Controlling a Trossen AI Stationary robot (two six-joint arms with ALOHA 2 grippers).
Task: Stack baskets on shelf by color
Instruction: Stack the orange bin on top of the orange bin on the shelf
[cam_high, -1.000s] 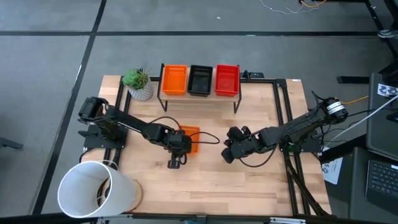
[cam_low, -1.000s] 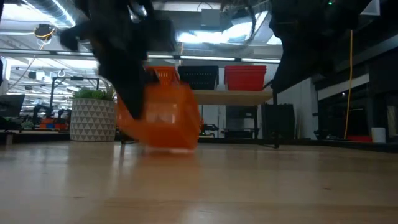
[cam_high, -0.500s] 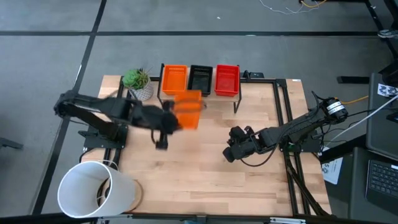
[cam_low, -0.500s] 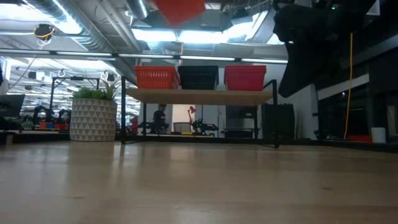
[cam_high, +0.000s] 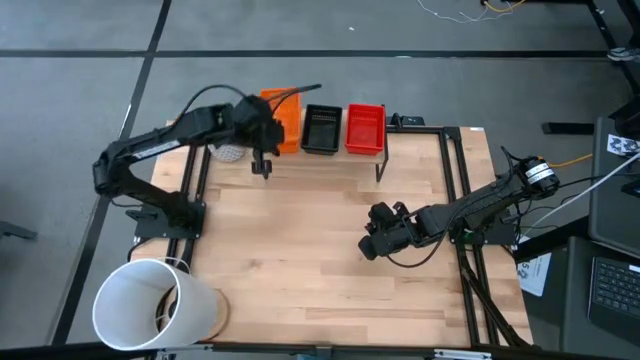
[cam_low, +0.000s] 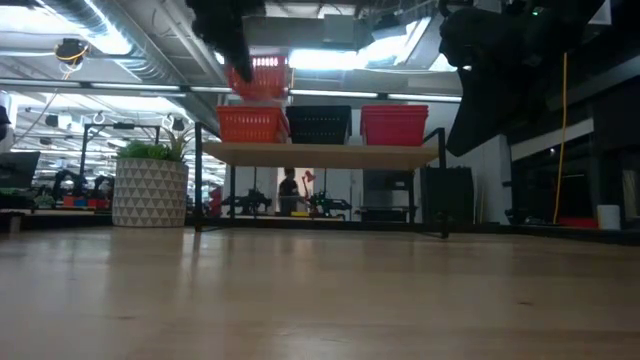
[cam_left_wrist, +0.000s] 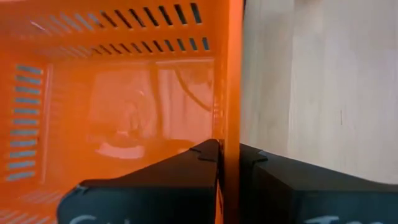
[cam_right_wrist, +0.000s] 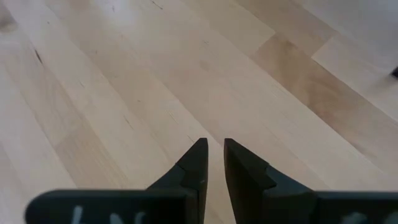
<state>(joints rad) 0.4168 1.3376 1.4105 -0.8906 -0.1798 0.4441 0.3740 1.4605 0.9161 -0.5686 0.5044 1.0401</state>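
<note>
Tabletop (cam_high: 320, 260) bare | left gripper (cam_left_wrist: 229, 155) clamps orange basket (cam_low: 260, 78) above shelf (cam_low: 320, 153)

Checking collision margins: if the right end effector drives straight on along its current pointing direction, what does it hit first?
Likely the bare tabletop: the right end effector points down at empty wood with nothing between. Depth unclear.

The left arm (cam_high: 215, 122) hides the shelf's (cam_high: 330, 160) orange basket (cam_high: 286, 115) (mostly).

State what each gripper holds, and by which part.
Left gripper: an orange basket, pinched by its side wall. Right gripper: nothing.
</note>
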